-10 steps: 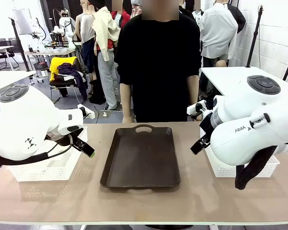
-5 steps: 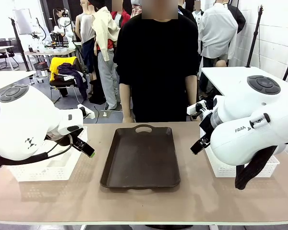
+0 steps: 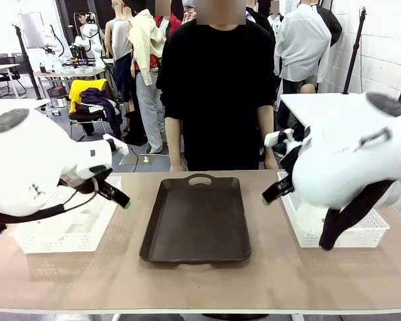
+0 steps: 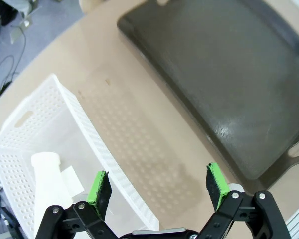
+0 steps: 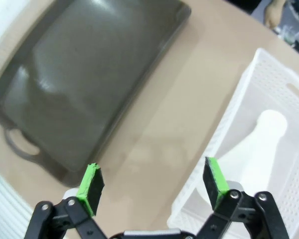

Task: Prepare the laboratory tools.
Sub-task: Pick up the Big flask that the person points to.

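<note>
We record that within the last half second both arms have lifted and swung a little; nothing on the table (image 3: 120, 274) has moved. The left gripper (image 4: 157, 183) hangs spread and empty over the rim of the left basket (image 4: 89, 129), in which the left flask (image 4: 49, 172) sits. The right gripper (image 5: 153, 181), likewise released and empty, hangs beside the right basket (image 5: 241, 87), which holds the right flask (image 5: 266, 142). The tray (image 3: 197, 224) is bare; we judge that the pickups are only beginning

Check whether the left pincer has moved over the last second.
Yes. The left pincer has risen a little and drawn slightly away from the dark brown tray in the front view.
</note>
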Controlling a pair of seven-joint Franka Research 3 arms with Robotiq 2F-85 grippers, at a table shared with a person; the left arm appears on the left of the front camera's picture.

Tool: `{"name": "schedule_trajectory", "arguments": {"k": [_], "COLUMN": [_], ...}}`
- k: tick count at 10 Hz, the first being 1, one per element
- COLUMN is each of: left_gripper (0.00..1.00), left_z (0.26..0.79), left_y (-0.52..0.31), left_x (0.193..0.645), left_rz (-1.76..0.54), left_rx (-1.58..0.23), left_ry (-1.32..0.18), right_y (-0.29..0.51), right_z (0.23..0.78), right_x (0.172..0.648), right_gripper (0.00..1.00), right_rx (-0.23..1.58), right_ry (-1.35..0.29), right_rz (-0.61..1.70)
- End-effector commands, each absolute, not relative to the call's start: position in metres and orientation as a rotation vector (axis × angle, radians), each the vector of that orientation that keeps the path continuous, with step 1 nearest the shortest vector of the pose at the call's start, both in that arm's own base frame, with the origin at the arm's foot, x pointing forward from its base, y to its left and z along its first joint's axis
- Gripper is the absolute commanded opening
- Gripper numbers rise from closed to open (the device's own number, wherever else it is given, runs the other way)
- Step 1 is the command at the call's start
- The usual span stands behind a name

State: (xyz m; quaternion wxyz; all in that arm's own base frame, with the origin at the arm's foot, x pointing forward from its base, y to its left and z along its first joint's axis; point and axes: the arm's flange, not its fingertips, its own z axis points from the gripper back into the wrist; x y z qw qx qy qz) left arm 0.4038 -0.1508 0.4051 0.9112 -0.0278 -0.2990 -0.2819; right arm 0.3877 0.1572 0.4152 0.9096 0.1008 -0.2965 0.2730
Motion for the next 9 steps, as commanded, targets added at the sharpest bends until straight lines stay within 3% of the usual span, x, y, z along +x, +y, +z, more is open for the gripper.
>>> {"name": "schedule_trajectory", "arguments": {"k": [1, 5, 9], "left_gripper": [1.0, 1.0, 1.0], "left_z": [0.451, 0.495, 0.489], "left_y": [-0.109, -0.045, 0.013], "left_x": [0.373, 0.353, 0.359], "left_rz": [-0.551, -0.494, -0.406], "left_rx": [-0.273, -0.733, -0.915], "left_ry": [-0.664, -0.634, -0.555], "right_y": [0.097, 0.027, -0.014], "right_z": [0.452, 0.468, 0.458], "right_x": [0.366, 0.364, 0.362], "right_gripper": [1.0, 1.0, 1.0], "right_rx": [0.331, 0.651, 0.857], "right_ry": [-0.63, -0.556, -0.588], "right_rz": [0.536, 0.438, 0.39]}}
